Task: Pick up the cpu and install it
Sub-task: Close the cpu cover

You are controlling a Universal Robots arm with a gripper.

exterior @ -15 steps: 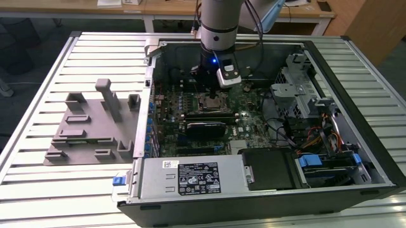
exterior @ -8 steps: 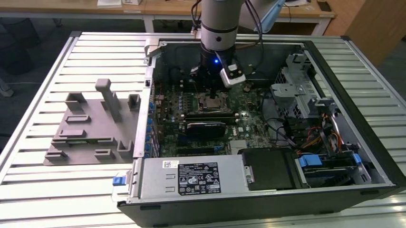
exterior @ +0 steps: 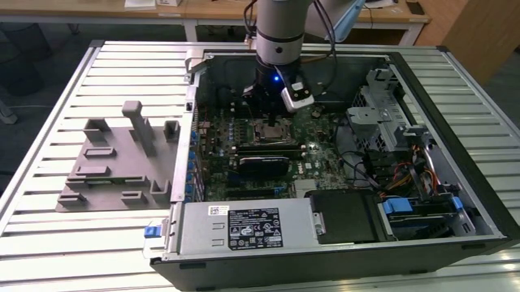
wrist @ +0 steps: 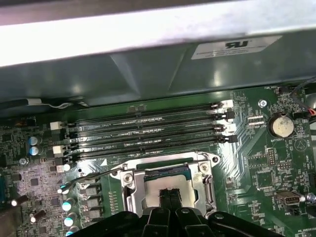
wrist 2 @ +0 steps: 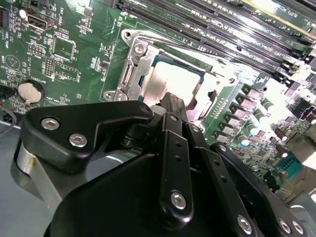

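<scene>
We see the end effector (wrist 2: 173, 100) w/ fingertips pressed together, gripping nothing. The cpu (wrist 2: 169, 79) lies flat in the mobo socket (wrist 2: 132, 69) directly below its tips, so pick & placement look done. Whether the socket's latched, we can't tell.

Looks like a robotics lab: open PC tower (exterior: 325, 264) on a slotted aluminium bench (exterior: 49, 243), grey fixture plate (exterior: 122, 161) beside it, robot arm (exterior: 281, 30) over the board (exterior: 317, 137), wooden desks (exterior: 219, 9) behind, probably office furniture.
</scene>
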